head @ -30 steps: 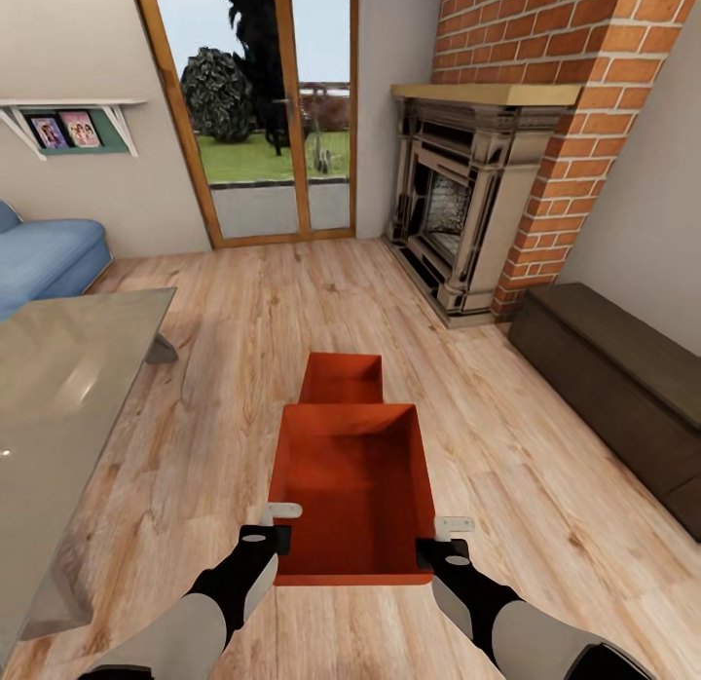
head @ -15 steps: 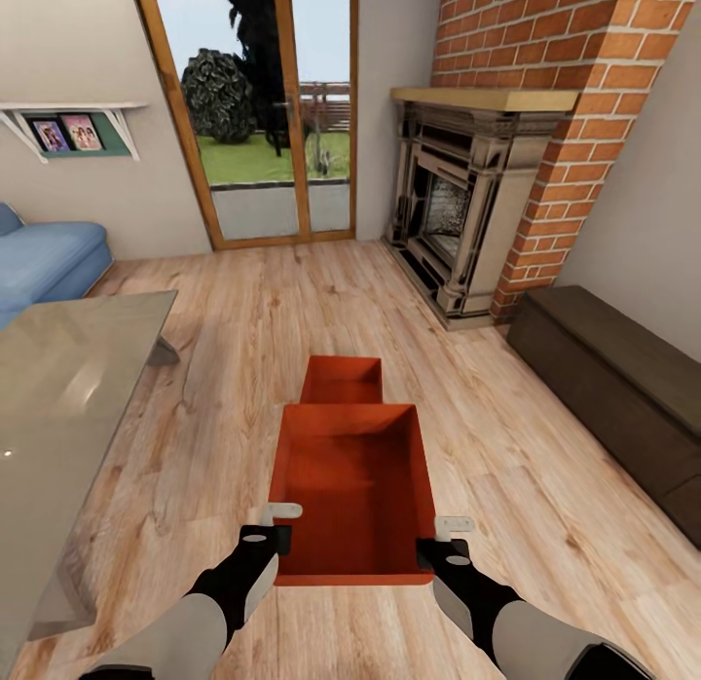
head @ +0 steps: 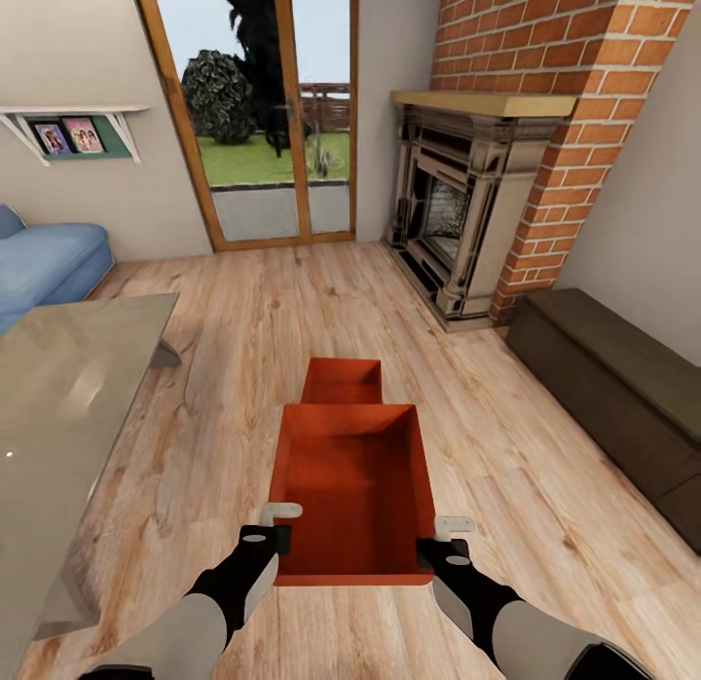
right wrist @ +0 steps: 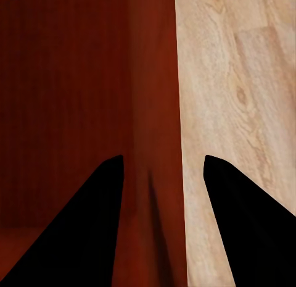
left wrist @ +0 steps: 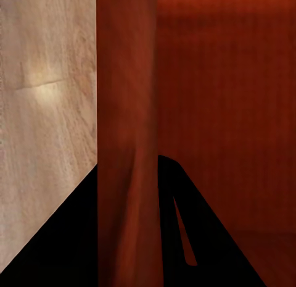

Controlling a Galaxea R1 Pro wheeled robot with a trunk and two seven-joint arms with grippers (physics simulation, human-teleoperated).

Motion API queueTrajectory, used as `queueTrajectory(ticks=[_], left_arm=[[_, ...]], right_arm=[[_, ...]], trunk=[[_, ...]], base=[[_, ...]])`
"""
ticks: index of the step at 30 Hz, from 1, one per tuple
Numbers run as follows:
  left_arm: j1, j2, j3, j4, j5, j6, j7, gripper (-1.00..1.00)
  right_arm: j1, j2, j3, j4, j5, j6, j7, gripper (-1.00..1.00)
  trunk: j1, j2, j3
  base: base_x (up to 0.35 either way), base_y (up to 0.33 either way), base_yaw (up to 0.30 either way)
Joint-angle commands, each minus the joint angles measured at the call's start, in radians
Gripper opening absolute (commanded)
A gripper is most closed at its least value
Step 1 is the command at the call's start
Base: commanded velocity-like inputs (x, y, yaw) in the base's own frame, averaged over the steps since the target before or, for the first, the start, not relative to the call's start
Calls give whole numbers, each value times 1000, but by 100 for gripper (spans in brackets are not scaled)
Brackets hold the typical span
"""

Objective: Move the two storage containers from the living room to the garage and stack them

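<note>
Wood-plank floor (head: 243, 349) lies beneath the near container (head: 352, 485), left side wall clamped by left end effector (head: 276, 536) and right side wall between the open fingers of right end effector (head: 430, 548)

Far storage container (head: 341, 380): near end hidden behind the near storage container (head: 352, 485). Glass table (head: 68, 388), blue sofa (head: 44, 261) and dark bench (head: 623, 388): cut off by frame edges.

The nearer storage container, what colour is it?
Orange-red, seen best in the head view.

Matt orange-red plastic containers (head: 352, 485), pale wood-plank floor (head: 253, 329), glossy glass table (head: 58, 388).
</note>
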Motion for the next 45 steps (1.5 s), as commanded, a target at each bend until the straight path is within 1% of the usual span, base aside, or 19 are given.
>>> queueTrajectory(ticks=[1,15,45], left_arm=[[1,4,19,1,-15,10,6,-100],[0,4,19,1,-15,9,8,-100],[0,4,20,0,-15,-1,7,-100]], right_arm=[[-1,-3,-15,-2,18,-7,-25,-100],[-1,-3,-15,-2,17,-7,-24,-100],[-1,-6,-18,-2,17,-8,-24,-100]], trunk=[[-4,7,2],[-58,105,46],[-58,105,46]], base=[[0,0,0],[0,0,0],[0,0,0]])
